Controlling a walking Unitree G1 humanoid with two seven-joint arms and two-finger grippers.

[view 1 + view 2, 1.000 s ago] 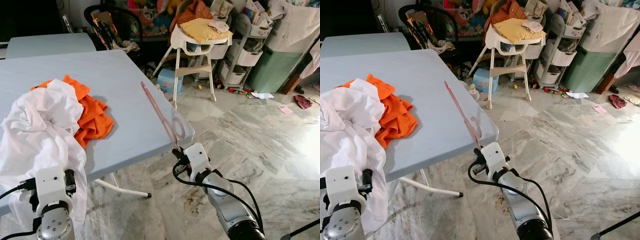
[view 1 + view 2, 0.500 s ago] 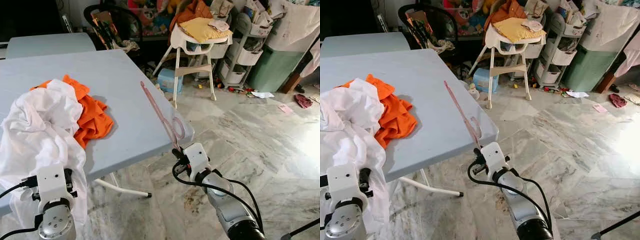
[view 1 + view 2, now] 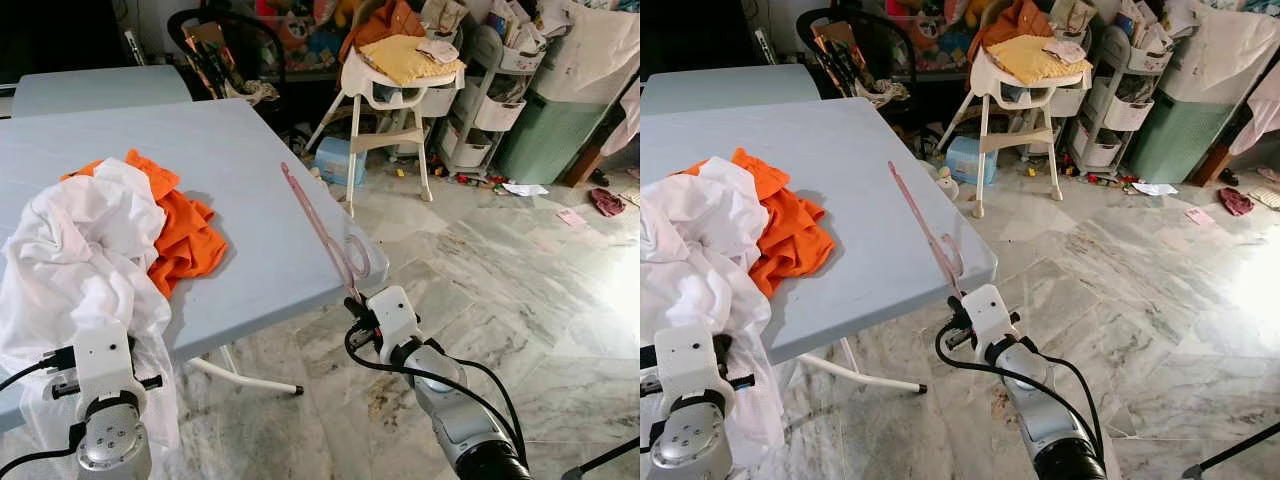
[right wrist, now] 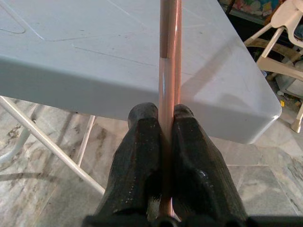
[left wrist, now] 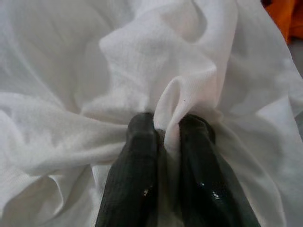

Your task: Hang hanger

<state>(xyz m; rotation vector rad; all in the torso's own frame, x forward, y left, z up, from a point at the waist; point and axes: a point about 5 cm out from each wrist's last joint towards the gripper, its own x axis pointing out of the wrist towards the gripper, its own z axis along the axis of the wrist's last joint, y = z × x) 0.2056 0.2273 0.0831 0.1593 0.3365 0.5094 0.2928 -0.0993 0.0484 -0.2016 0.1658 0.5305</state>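
So the thin pink plastic hanger (image 3: 325,232) is clamped between the right gripper (image 4: 161,124) fingers, its long axis pointing up and away over the grey folding table's (image 3: 240,180) corner. A fold of crumpled white cotton garment (image 3: 80,250) is pinched by the left gripper (image 5: 165,130), so hanger and cloth are held well apart.

Cloth, plastic and polished stone

The hanger (image 4: 169,61) is glossy translucent pink plastic, pinched between the right gripper's (image 4: 164,113) smooth, slightly shiny black fingers. The left gripper's (image 5: 165,124) fingers look the same, nipping a fold of soft matt white cloth (image 5: 156,71). Beside it, near the tabletop's left edge, lies matt orange cloth (image 3: 185,235). The table (image 3: 250,180) is smooth pale-blue plastic; the floor (image 3: 520,290) is glossy veined marble.
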